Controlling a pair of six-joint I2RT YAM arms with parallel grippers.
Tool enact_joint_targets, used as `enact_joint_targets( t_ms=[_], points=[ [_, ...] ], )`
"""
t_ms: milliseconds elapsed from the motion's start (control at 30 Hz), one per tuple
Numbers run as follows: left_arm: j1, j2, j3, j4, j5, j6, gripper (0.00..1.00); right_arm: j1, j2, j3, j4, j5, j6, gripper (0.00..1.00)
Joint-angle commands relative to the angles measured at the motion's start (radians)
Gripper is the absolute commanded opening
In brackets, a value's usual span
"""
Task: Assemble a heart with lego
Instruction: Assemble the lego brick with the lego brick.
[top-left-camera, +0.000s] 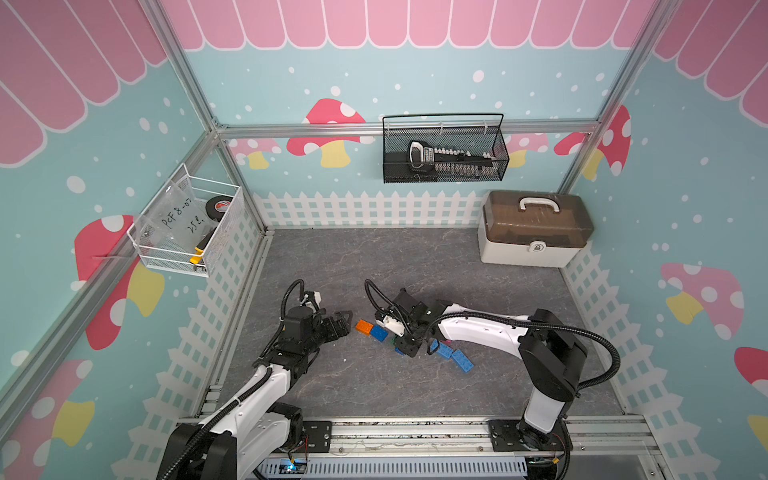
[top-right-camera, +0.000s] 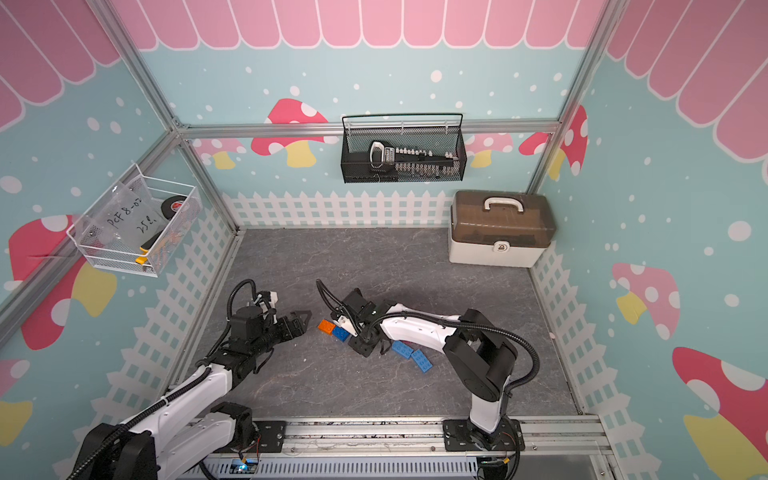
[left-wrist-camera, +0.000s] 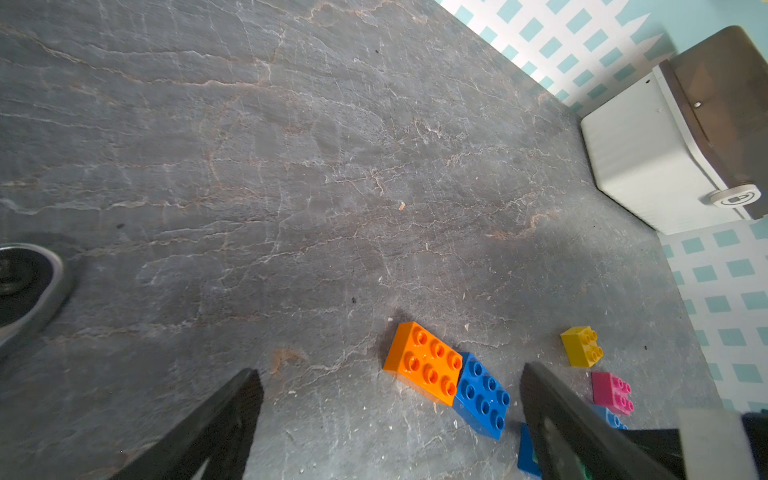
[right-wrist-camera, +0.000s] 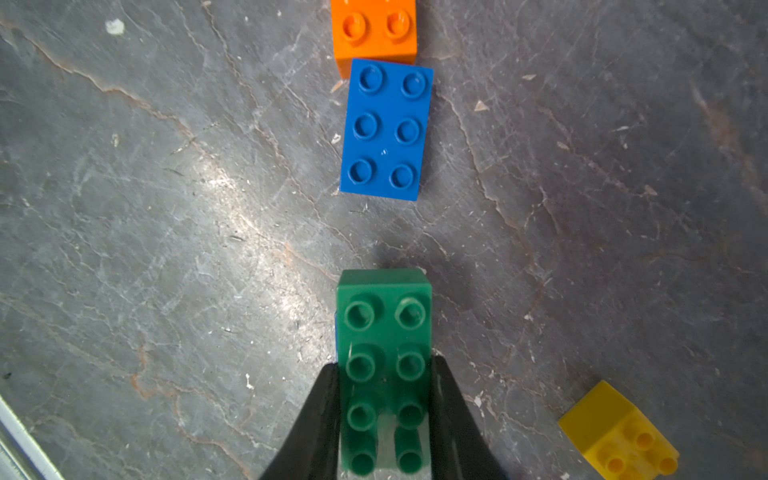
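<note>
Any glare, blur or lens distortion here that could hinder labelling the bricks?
Right wrist view: a bright sheen on the table, a dark shadow ahead of the green brick, its nearest studs soft. Left wrist view: the left end effector looks blurred, the orange brick sharp. In both top views: the wide lens splays the frame posts.

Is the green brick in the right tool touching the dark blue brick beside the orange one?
Apart. The right wrist view shows a strip of bare table between the green brick, clamped in the right tool, and the dark blue brick.

Even soft light; wrist views blurred, warped at edges.
</note>
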Motion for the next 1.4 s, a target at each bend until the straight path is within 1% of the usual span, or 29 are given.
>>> enact_joint_targets(
  t_ms=[0, 633, 767, 1133, 1367],
  points=[
    [0.003, 0.004, 0.018, 0.009, 0.011, 0.004, 0.96, 0.007, 0.001, -0.048, -0.046, 0.007, 0.008, 0.25],
    [0.004, 0.012, 0.021, 0.01, 0.014, 0.007, 0.96, 0.022, -0.039, -0.073, -0.058, 0.009, 0.028, 0.24],
    [0.004, 0.012, 0.021, 0.009, 0.015, 0.009, 0.96, 0.021, -0.008, -0.057, -0.066, 0.003, 0.021, 0.24],
    [0.004, 0.012, 0.023, 0.005, 0.016, 0.012, 0.96, 0.019, 0.071, 0.056, -0.124, -0.009, -0.003, 0.25],
    [0.004, 0.015, 0.024, 0.004, 0.016, 0.015, 0.96, 0.013, 0.08, 0.033, -0.124, -0.015, -0.01, 0.25]
  ],
)
